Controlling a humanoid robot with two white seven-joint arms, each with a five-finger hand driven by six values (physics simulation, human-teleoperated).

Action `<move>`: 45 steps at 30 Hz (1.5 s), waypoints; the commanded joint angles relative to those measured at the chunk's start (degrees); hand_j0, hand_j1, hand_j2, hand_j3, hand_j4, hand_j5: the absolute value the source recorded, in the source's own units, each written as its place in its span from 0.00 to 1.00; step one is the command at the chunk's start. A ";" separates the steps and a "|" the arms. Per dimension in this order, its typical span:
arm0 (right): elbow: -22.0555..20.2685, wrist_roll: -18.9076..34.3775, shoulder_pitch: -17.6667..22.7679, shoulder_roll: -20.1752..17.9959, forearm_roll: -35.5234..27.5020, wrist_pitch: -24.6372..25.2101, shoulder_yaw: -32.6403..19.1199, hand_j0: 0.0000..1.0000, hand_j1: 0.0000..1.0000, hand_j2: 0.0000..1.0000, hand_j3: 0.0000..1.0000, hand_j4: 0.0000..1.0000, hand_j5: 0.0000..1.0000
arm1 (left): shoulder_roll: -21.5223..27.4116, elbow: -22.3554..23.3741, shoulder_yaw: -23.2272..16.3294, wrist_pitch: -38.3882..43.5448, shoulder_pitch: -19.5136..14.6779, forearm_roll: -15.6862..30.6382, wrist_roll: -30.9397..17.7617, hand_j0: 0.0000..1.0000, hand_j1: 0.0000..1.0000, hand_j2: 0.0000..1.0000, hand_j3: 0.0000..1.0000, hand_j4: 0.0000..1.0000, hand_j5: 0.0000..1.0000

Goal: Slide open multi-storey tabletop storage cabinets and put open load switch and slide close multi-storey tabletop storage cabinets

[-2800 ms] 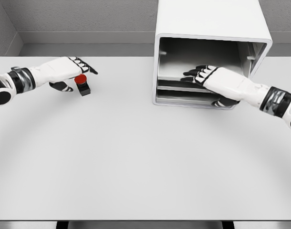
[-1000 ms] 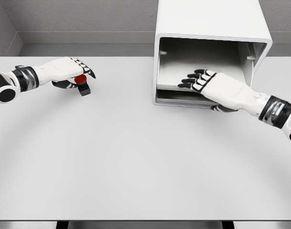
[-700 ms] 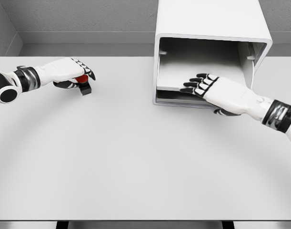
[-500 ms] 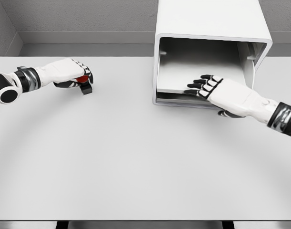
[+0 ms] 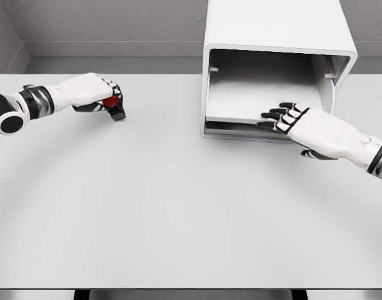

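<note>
Load switch (image 5: 113, 107), a small black block with a round red button on top, sits at the far left of the wide, smooth white table (image 5: 178, 206), wrapped in the curled fingers of the left hand (image 5: 94, 94); the red cap peeks out between the white knuckles and black fingertips. That white arm comes in from the left edge, with a dark banded wrist and a round black joint. Well apart, at the far right of the table, stands the white box-shaped storage cabinet (image 5: 278, 37) with rounded corners and a glossy shell, its front open on a shadowed grey interior. A flat white tray-like drawer (image 5: 241, 103) lies inside, with a second lower edge showing just beneath it. The right hand (image 5: 303, 125) rests at the drawer's front right edge, fingers spread flat and gripping nothing, thumb tucked below. Grey textured walls rise behind the table.
</note>
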 commanded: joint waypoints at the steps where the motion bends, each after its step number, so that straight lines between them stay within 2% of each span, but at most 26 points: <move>1: -0.03 -0.01 0.00 -0.51 -0.36 0.15 -0.68 1.00 1.00 1.00 1.00 1.00 1.00 | 0.22 -1.27 0.22 0.05 0.00 0.27 0.04 0.47 0.47 0.47 0.47 0.47 0.47; 4: -0.03 -0.01 0.70 -1.03 -0.36 0.15 -1.21 1.00 1.00 1.00 1.00 1.00 1.00 | 0.66 -2.24 0.22 0.05 0.00 0.27 0.04 0.47 0.47 0.47 0.47 0.47 0.47; 11: -0.03 -0.27 1.23 -1.91 -1.41 0.15 -3.67 1.00 1.00 1.00 1.00 1.00 1.00 | 3.21 -9.27 0.22 0.05 0.44 0.27 0.04 0.48 0.48 0.48 0.48 0.48 0.48; 17: -0.03 -0.62 3.08 -5.96 -2.81 0.15 -4.90 1.00 1.00 1.00 1.00 1.00 1.00 | 4.09 -12.08 0.31 0.05 0.62 0.36 0.04 0.47 0.47 0.47 0.47 0.47 0.47; 19: -0.03 -0.62 3.78 -7.71 -4.04 0.15 -5.34 1.00 1.00 1.00 1.00 1.00 1.00 | 4.09 -12.69 0.31 0.05 0.62 0.54 0.04 0.48 0.48 0.48 0.48 0.48 0.48; 23: -0.03 -0.71 3.69 -11.23 -11.34 0.15 -8.06 1.00 1.00 1.00 1.00 1.00 1.00 | 4.09 -14.10 0.31 0.05 1.23 0.27 0.04 0.48 0.48 0.48 0.48 0.48 0.48; 26: -0.03 -0.97 3.17 -11.84 -14.68 0.15 -8.06 1.00 1.00 1.00 1.00 1.00 1.00 | 4.09 -14.45 0.31 0.05 1.49 0.27 0.04 0.48 0.48 0.48 0.48 0.48 0.48; 29: -0.03 -0.71 0.71 -11.32 -15.65 0.15 -6.75 1.00 1.00 1.00 1.00 1.00 1.00 | 4.18 -17.79 0.31 0.05 1.32 0.36 0.04 0.48 0.48 0.48 0.48 0.48 0.48; 34: -0.03 -0.27 -9.22 -11.58 -14.24 0.15 9.16 0.99 0.99 0.99 0.99 0.99 0.99 | 5.14 -22.36 0.31 0.05 1.76 0.36 0.04 0.48 0.48 0.48 0.48 0.48 0.48; 35: -0.03 -0.27 -10.10 -11.49 -13.98 0.15 11.09 0.99 0.99 0.99 0.99 0.99 0.99 | 5.23 -22.80 0.22 0.05 1.85 0.36 0.04 0.48 0.48 0.48 0.48 0.48 0.48; 39: 0.23 -0.27 -13.62 -11.41 -12.92 0.15 15.93 0.99 0.99 0.99 0.99 0.99 0.99 | 6.90 -26.58 0.31 0.05 3.34 0.36 0.04 0.48 0.48 0.48 0.48 0.48 0.48; 41: 1.20 -0.36 -17.48 -11.23 -12.48 0.15 19.18 0.99 0.99 0.99 0.99 0.99 0.99 | 7.60 -28.60 0.31 0.05 3.51 0.36 0.04 0.48 0.48 0.48 0.48 0.48 0.48; 42: 3.13 -0.36 -20.12 -10.27 -12.40 0.15 22.07 0.99 0.99 0.99 0.99 0.99 0.99 | 7.87 -29.74 0.31 0.05 3.78 0.45 0.04 0.48 0.48 0.48 0.48 0.48 0.48; 43: 4.98 -0.27 -21.09 -9.47 -12.05 0.15 22.96 0.99 0.99 0.99 0.99 0.99 0.99 | 8.39 -30.53 0.31 0.05 3.78 0.45 0.04 0.48 0.48 0.48 0.48 0.48 0.48; 45: 5.33 -0.27 -21.01 -9.12 -11.17 0.15 23.05 0.99 0.99 0.99 0.99 0.99 0.99 | 9.01 -31.94 0.40 0.05 4.22 0.54 0.04 0.48 0.48 0.48 0.48 0.48 0.48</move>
